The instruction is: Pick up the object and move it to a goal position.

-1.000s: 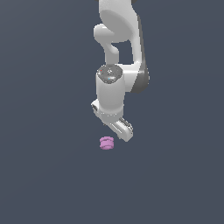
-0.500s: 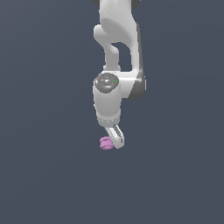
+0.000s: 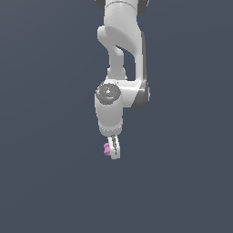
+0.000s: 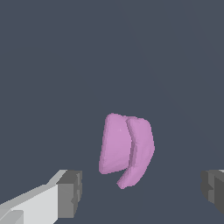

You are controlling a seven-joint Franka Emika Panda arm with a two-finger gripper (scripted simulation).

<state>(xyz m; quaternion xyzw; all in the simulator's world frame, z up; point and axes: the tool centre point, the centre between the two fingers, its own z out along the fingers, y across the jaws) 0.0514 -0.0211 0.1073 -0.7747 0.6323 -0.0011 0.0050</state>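
The object (image 3: 107,149) is a small pink-purple grooved piece lying on the dark grey floor. In the exterior view only its edge shows, peeking out on the exterior view's left of the white finger (image 3: 115,148) that stands in front of it. My gripper (image 3: 114,154) has come down right at the object. The wrist view shows the object (image 4: 126,150) large and close, lying between the two grey pads (image 4: 70,193), which stand wide apart and do not touch it. The gripper (image 4: 142,192) is open.
The white arm (image 3: 123,54) rises straight above the gripper. A plain dark grey surface (image 3: 45,182) fills everything else in both views.
The wrist has turned and the gripper has swung toward the exterior view's left and lower, from beside the object to over it. The object has not moved.
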